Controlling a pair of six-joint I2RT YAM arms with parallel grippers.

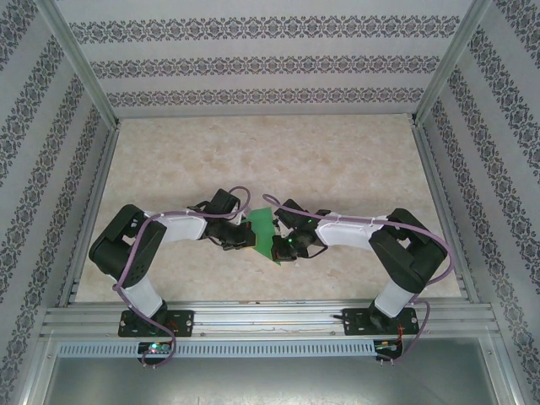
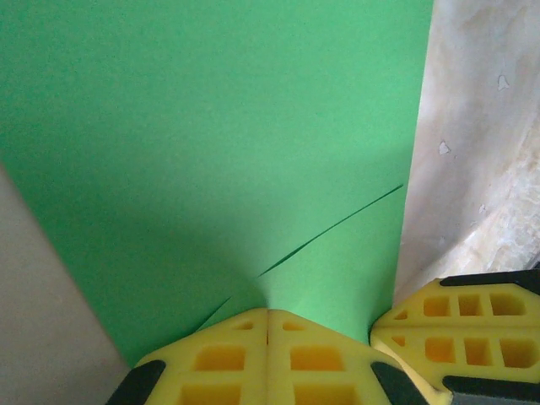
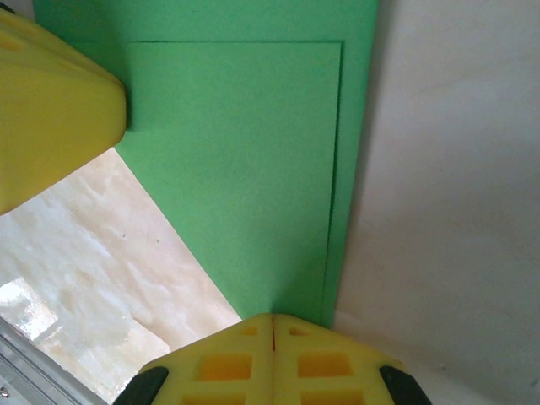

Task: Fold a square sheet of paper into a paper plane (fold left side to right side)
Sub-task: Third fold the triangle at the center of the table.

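Note:
The bright green sheet of paper (image 1: 262,233) lies on the table near its middle, pinched between my two grippers. In the left wrist view the sheet (image 2: 211,135) runs into the closed yellow fingertips of my left gripper (image 2: 268,314), and a slanting fold edge crosses it. My left gripper (image 1: 248,236) holds its left side. My right gripper (image 1: 283,245) holds its right side. In the right wrist view the sheet (image 3: 245,169) lies in two layers, one edge offset from the other, and enters the shut right gripper (image 3: 272,321).
The marbled table (image 1: 253,160) stretches behind the arms, walled by patterned panels and an aluminium frame (image 1: 270,321) along the near edge. A yellow finger of the other gripper intrudes in each wrist view, right finger (image 2: 460,329) and left finger (image 3: 51,110).

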